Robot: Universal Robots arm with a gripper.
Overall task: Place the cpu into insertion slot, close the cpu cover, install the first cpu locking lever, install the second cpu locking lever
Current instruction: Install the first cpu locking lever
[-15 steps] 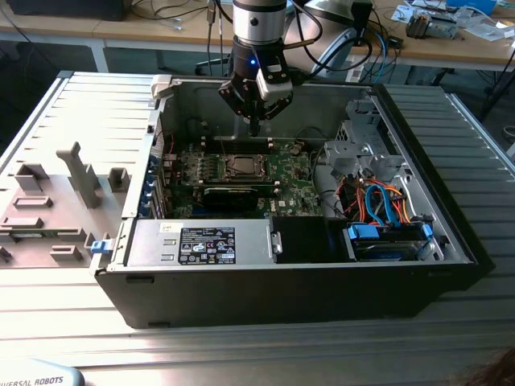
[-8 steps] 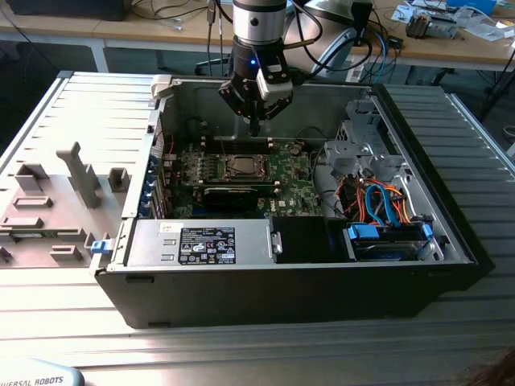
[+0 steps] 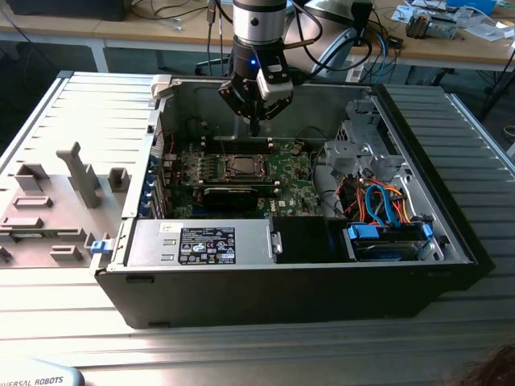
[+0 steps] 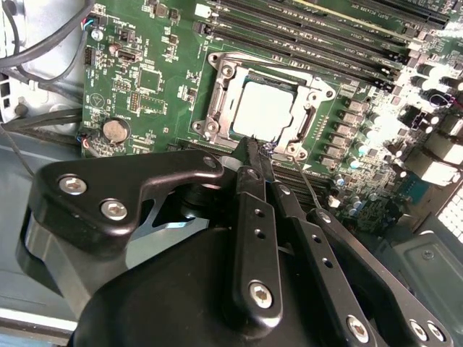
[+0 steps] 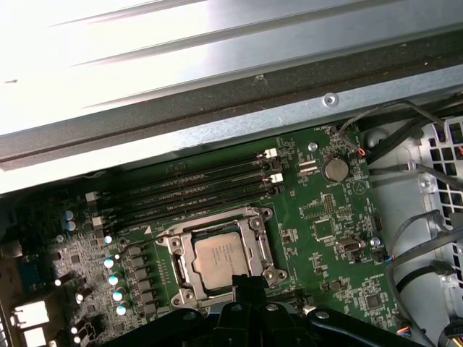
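Observation:
The cpu (image 3: 240, 166) lies silver side up in the insertion slot (image 4: 217, 126) in the middle of the green motherboard (image 3: 290, 173); both wrist views show it too (image 4: 264, 112) (image 5: 221, 259). The cpu cover (image 5: 262, 238) lies flat around the chip as a silvery frame. My gripper (image 3: 254, 127) hangs above the board just behind the socket, fingers together and holding nothing. In the second wrist view the gripper (image 4: 258, 147) ends at the socket's corner, beside a thin metal lever rod (image 4: 296, 181). I cannot tell if they touch.
The open computer case (image 3: 451, 233) walls in the board. Long memory slots (image 5: 195, 184) run beside the socket, and a black card (image 3: 233, 193) stands in front of it. Cables (image 3: 378, 201) and a drive cage (image 3: 362, 137) fill the exterior view's right. A grey fixture plate (image 3: 48, 209) lies outside, left.

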